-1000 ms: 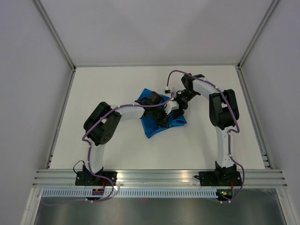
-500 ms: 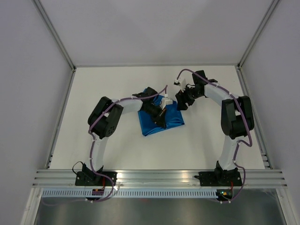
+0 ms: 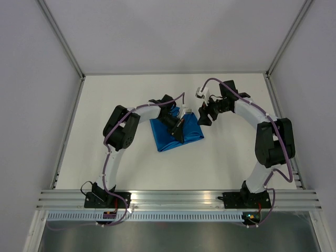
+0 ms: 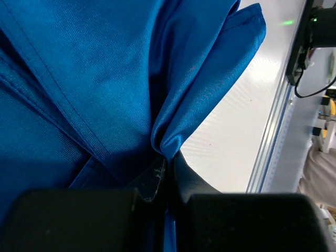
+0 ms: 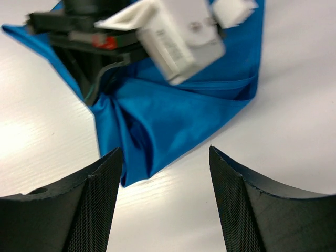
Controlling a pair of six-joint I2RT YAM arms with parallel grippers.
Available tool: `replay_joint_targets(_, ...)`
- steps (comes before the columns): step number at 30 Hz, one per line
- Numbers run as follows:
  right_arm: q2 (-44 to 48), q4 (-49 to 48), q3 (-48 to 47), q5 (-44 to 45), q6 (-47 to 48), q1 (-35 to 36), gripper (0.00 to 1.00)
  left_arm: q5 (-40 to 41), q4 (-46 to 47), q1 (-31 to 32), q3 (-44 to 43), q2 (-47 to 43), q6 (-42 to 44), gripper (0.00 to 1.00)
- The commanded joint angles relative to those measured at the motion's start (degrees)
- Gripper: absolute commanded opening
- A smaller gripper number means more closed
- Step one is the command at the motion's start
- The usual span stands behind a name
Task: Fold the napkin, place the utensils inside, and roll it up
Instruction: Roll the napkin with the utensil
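The bright blue napkin (image 3: 169, 135) lies bunched and partly folded in the middle of the table. My left gripper (image 3: 178, 131) is over it and shut on a pinched fold of the napkin (image 4: 173, 134). My right gripper (image 3: 202, 116) is open and empty just off the napkin's right edge, and in its own view the napkin (image 5: 178, 118) lies beyond its fingertips (image 5: 102, 176). The left gripper's white camera block (image 5: 178, 37) shows above the cloth there. No utensils are in view.
The white table (image 3: 105, 105) has a raised metal frame on its left and right sides and an aluminium rail (image 3: 178, 197) along the near edge where the arm bases sit.
My right gripper has risen higher, off the napkin. My left gripper stays on the cloth, which has shifted slightly left and looks more compact.
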State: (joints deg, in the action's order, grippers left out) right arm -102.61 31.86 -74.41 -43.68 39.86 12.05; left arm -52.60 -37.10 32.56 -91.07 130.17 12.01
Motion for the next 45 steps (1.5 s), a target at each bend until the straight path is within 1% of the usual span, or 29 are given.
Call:
replay_joint_targets(1,5.65,1.96,3.39,-6.24,13.29,1.56,0.73,1.02,-6.22,-0.65,-1.57,4.12,0.91,0.02)
replay_joint_targets(2,6.36,2.33,5.57,-5.89,16.62,2.26,0.73,0.75,-6.75,-0.56,-2.44,4.65,1.08,0.02)
replay_joint_targets(4,8.72,1.37,8.22,-3.96,18.67,4.98,0.73,0.39,-8.07,-0.56,-3.06,5.18,1.35,0.02)
replay_joint_targets(6,11.18,-1.25,13.05,0.32,20.0,7.53,0.73,0.22,-8.51,-0.74,-3.41,5.71,1.44,0.02)
replay_joint_targets(8,12.77,-6.96,18.65,3.76,20.35,11.49,0.73,-0.48,-9.21,-0.83,-3.76,6.23,1.61,0.02)
replay_joint_targets(9,14.18,-9.25,20.52,7.61,20.26,12.98,0.73,-0.49,-9.56,-0.83,-3.85,6.5,1.7,0.02)
replay_joint_targets(10,14.8,-13.88,24.02,9.3,20.26,15.87,0.73,-0.57,-9.92,-0.83,-3.94,6.67,1.79,0.02)
replay_joint_targets(11,15.41,-16.36,25.7,10.79,20.52,17.11,0.73,-0.75,-10.18,-0.83,-4.12,7.2,1.88,0.02)
replay_joint_targets(12,16.12,-21.26,27.29,12.64,20.52,18.26,0.73,-0.92,-10.44,-0.83,-4.29,7.29,1.96,0.02)
replay_joint_targets(14,16.3,-24.81,30.37,15.72,20.7,20.81,0.73,-0.84,-10.97,-0.83,-4.56,7.64,2.14,0.02)
replay_joint_targets(15,16.12,-26.22,30.64,16.17,20.79,21.34,0.73,-0.93,-11.15,-0.83,-4.65,7.82,2.23,0.02)
replay_joint_targets(20,15.25,-26.14,30.64,16.7,21.23,22.84,0.73,-1.1,-11.68,-1.0,-5.0,8.43,2.49,0.02)
replay_joint_targets(24,15.51,-28.51,32.22,18.28,22.02,24.77,0.73,-1.45,-12.12,-1.09,-5.26,8.87,2.75,0.02)
replay_joint_targets(29,13.76,-27.99,32.57,19.77,23.77,26.62,0.73,-1.98,-12.64,-1.27,-5.61,9.31,3.02,0.02)
replay_joint_targets(35,12.79,-33.43,34.95,23.64,24.48,28.64,0.72,-2.33,-13.26,-1.44,-5.96,9.58,3.37,0.02)
replay_joint_targets(38,10.25,-32.03,33.02,24.26,24.74,28.99,0.71,-2.68,-13.61,-1.62,-6.23,9.66,3.72,0.02)
replay_joint_targets(39,9.63,-30.03,32.49,24.26,25.0,28.99,0.71,-2.77,-13.7,-1.62,-6.31,9.75,3.72,0.02)
replay_joint_targets(42,7.69,-27.65,30.13,24.43,25.88,28.99,0.64,-3.21,-14.05,-1.71,-6.4,9.58,4.25,0.02)
replay_joint_targets(44,6.29,-25.54,28.54,24.26,26.5,28.99,0.62,-3.39,-14.4,-1.88,-6.32,9.49,4.34,0.02)
replay_joint_targets(45,5.58,-22.05,26.62,24.26,27.2,28.99,0.58,-3.56,-14.4,-1.88,-6.32,9.4,4.51,0.02)
